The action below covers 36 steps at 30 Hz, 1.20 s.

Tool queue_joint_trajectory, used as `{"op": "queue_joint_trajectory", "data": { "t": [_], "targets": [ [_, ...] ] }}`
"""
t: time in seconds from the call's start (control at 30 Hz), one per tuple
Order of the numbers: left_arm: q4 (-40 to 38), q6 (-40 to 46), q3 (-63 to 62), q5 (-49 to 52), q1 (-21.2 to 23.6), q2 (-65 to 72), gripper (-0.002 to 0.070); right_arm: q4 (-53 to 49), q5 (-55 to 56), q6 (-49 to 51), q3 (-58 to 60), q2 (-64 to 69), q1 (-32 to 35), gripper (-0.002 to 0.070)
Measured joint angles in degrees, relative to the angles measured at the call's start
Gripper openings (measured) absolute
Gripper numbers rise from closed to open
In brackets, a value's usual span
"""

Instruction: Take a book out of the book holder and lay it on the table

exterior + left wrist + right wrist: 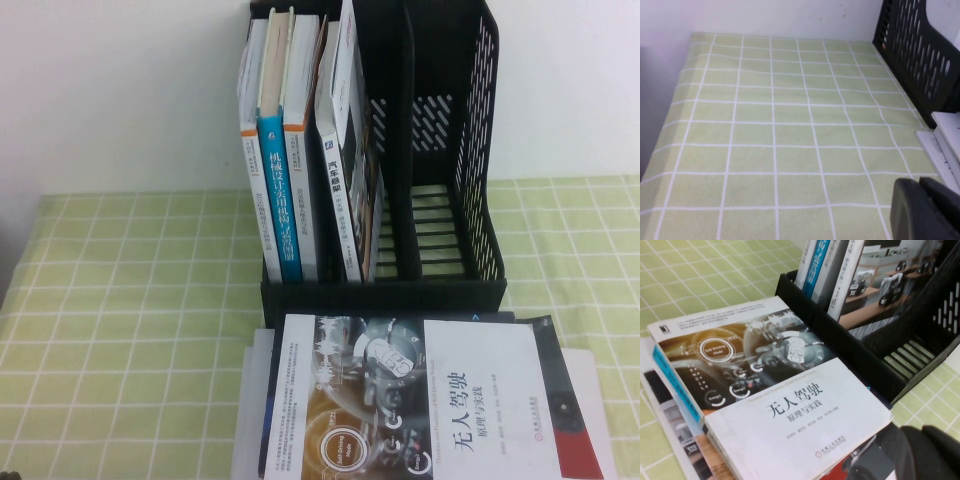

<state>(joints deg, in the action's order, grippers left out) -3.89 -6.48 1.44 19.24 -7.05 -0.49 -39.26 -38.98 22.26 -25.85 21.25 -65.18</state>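
The book (420, 400), its cover half white with black Chinese title and half dark with ring graphics, lies flat on a stack of other books in front of the black book holder (440, 150). It fills the right wrist view (765, 390), with the holder (850, 350) just behind it. My right gripper (921, 431) is shut on nothing, hovering beside the book's white-cover corner. My left gripper (919, 181) is shut and empty over the green checked table (775, 135), to the left of the holder (920, 55). Neither gripper shows in the high view.
Several upright books (285, 150) fill the holder's left compartment and one leans in the middle (345, 170). Under the book lies a red-covered one (575, 430). Green cloth (130, 300) stretches to the left of the holder.
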Motion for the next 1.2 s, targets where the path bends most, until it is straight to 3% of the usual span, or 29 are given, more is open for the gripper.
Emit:
{"op": "queue_joint_trajectory", "data": {
  "t": [0.9,1.07,1.2],
  "targets": [
    [0.61,-2.84,-0.08,0.35,-0.39,-0.21,-0.0003,0.0,0.0,0.0,0.0,0.0,0.77,-0.0001],
    [0.61,-2.84,-0.08,0.35,-0.39,-0.21,-0.0003,0.88,0.13,0.0,0.0,-0.25,10.64,-0.0001],
    [0.61,-2.84,-0.08,0.35,-0.39,-0.21,-0.0003,1.22,0.13,0.0,0.0,-2.23,26.29,-0.0001]
  ]
}}
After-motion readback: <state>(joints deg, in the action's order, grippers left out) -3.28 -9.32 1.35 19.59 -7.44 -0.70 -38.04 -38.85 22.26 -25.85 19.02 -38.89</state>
